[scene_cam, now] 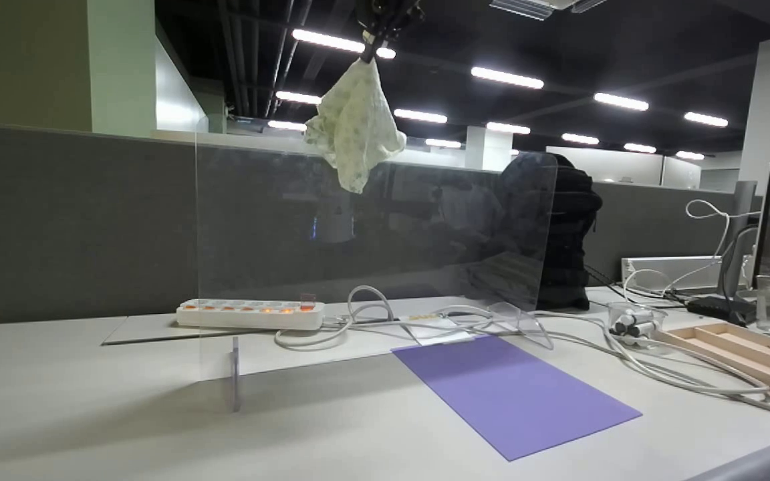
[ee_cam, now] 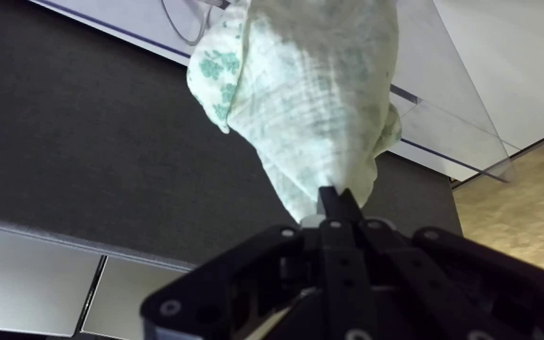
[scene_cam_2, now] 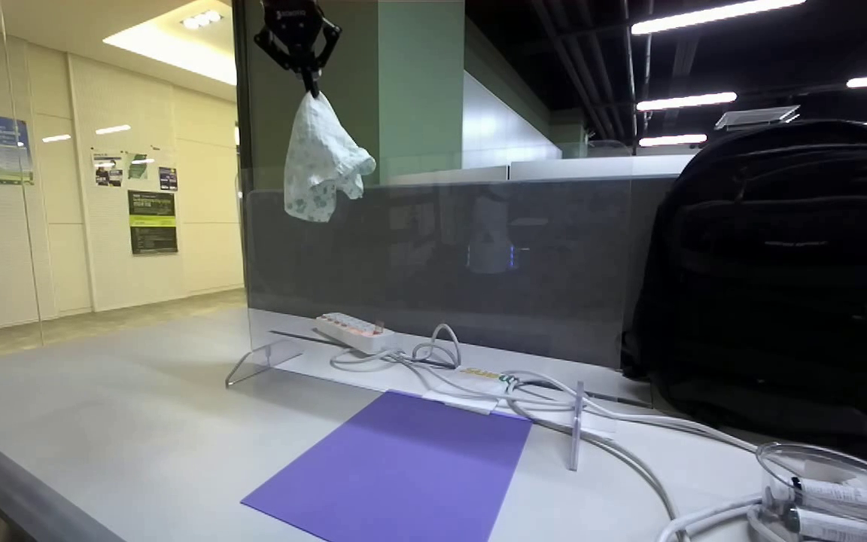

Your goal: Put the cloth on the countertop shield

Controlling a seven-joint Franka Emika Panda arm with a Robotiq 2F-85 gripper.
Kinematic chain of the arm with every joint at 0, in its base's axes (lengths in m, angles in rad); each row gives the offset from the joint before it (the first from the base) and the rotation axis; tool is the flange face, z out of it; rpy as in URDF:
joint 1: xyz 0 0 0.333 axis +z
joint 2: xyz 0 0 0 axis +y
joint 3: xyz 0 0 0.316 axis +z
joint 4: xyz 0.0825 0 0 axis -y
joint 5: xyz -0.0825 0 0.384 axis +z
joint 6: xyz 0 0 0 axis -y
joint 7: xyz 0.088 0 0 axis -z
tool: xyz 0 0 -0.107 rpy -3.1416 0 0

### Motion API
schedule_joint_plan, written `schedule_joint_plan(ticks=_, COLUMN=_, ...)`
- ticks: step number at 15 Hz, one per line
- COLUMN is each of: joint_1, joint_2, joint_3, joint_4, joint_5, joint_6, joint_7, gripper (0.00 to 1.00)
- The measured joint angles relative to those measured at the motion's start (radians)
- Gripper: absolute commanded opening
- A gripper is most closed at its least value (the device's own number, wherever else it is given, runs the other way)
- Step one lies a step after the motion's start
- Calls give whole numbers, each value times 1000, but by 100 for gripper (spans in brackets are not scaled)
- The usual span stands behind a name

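Purple sheet (scene_cam: pixel 517 395), cables (scene_cam_2: pixel 674 423) lie near shield (scene_cam: pixel 371 247).

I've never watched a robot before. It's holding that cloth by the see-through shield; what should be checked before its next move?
1. Cloth gripped: ok; the jaws are shut on it.
2. Shield standing: ok; it looks upright in both exterior views.
3. Cloth lined up with the shield: cannot tell; they overlap in both exterior views, but depth is unclear.
4. Cloth spread flat: not ok; it hangs in folds from the jaws.
5. Power strip apart from the cloth: ok; it lies on the table, lower down.
6. Backpack apart from the cloth: ok in both exterior views.
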Motion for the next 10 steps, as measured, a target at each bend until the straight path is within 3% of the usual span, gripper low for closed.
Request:
schedule_joint_plan(ticks=5, joint_1=-14, joint_2=38, joint_3=-31, joint_4=-20, joint_5=17, joint_6=52, joint_7=-2, gripper=0)
schedule_joint_plan(ticks=6, joint_1=-20, joint_2=44, joint_3=-36, joint_4=-25, joint_5=19, joint_6=66, joint_7=-2, gripper=26)
schedule_joint_plan(ticks=8, joint_1=-28, joint_2=57, joint_3=-46, joint_4=-29, joint_5=29, joint_6=84, joint_7=-3, gripper=32)
schedule_joint_plan(ticks=10, joint_1=-33, joint_2=66, joint_3=-51, joint_4=-30, joint_5=36, joint_6=90, joint_7=-3, gripper=46)
